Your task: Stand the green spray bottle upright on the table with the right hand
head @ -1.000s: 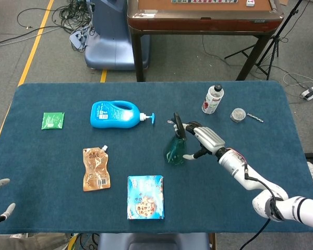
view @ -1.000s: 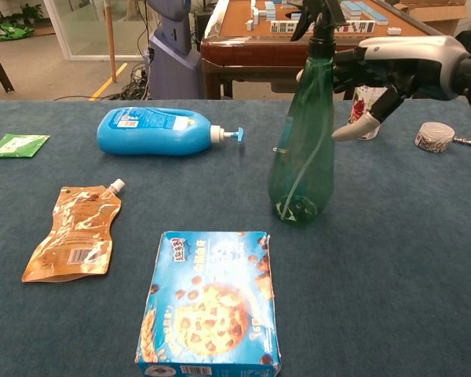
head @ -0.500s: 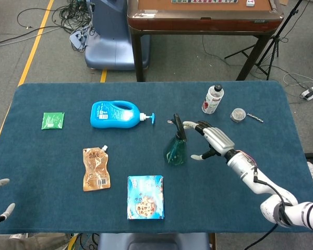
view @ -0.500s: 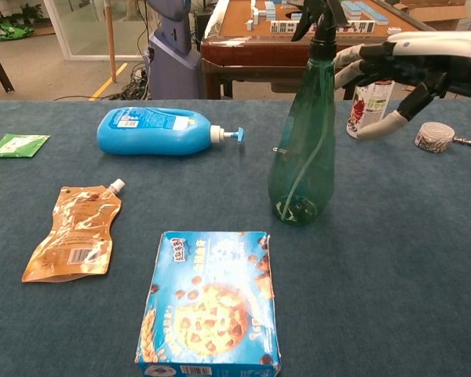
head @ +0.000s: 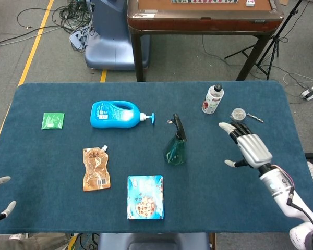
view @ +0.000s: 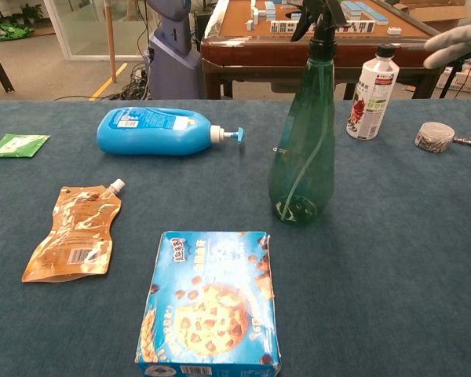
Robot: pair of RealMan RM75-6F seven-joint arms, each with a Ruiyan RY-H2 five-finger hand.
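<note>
Green spray bottle (head: 175, 145) upright on tabletop (head: 52, 156), near cookie box (head: 145, 197). My right hand (head: 248, 147) let go a moment back, now well clear of bottle, fingers (head: 230, 129) spread, empty. Bottle stands unaided: task looks done.

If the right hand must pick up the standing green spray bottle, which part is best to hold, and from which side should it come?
Probably the narrow neck just below the black trigger head of the green spray bottle, approached from the robot's right, where the open right hand now is. The bottle stands upright and its body tapers upward, so fingers close around the neck more easily than the wide base.
</note>
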